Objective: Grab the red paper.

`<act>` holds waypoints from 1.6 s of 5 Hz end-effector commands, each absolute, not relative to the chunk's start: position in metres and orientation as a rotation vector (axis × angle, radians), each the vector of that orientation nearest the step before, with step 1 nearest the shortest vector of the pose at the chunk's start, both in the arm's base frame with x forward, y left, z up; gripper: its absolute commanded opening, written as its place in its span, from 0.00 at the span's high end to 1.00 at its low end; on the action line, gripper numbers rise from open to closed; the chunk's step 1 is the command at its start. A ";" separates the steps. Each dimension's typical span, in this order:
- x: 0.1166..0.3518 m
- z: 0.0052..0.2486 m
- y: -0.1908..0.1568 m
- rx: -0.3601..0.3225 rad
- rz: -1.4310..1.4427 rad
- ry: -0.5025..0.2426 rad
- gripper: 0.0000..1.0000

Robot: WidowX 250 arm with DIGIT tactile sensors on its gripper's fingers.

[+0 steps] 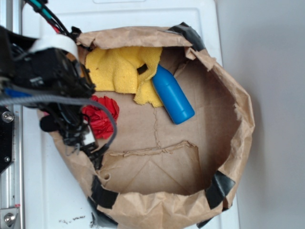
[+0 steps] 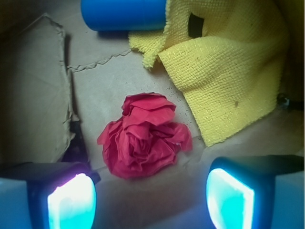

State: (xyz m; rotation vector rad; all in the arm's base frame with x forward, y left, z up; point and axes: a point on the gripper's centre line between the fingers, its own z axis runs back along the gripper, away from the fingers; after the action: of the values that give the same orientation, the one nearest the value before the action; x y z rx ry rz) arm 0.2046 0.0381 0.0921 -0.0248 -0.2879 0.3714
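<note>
The red paper (image 2: 143, 138) is a crumpled rosette-like wad lying on the brown bag floor. In the exterior view the red paper (image 1: 102, 116) sits at the bag's left side, partly covered by the arm. My gripper (image 2: 150, 200) is open, its two glowing pads (image 2: 71, 202) wide apart at the bottom of the wrist view. The wad lies just beyond the gap between them, untouched. In the exterior view the gripper (image 1: 78, 131) hangs over the bag's left rim, its fingers hard to make out.
A yellow cloth (image 2: 228, 71) lies to the right of the wad and a blue bottle (image 1: 172, 94) on its side beyond it. The cut-down brown paper bag (image 1: 228, 119) walls everything in, with black tape at its corners. A folded bag flap (image 2: 33, 90) rises at the left.
</note>
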 end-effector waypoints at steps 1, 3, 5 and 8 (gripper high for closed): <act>0.215 0.079 0.038 -0.002 0.356 -0.352 0.00; 0.221 0.063 0.032 0.004 0.373 -0.368 0.00; 0.235 0.035 0.029 0.040 0.392 -0.319 0.00; 0.249 0.023 0.032 0.081 0.398 -0.363 0.00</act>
State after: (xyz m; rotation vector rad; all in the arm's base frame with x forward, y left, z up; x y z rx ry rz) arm 0.2455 0.0238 0.0227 0.0788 -0.3575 0.4101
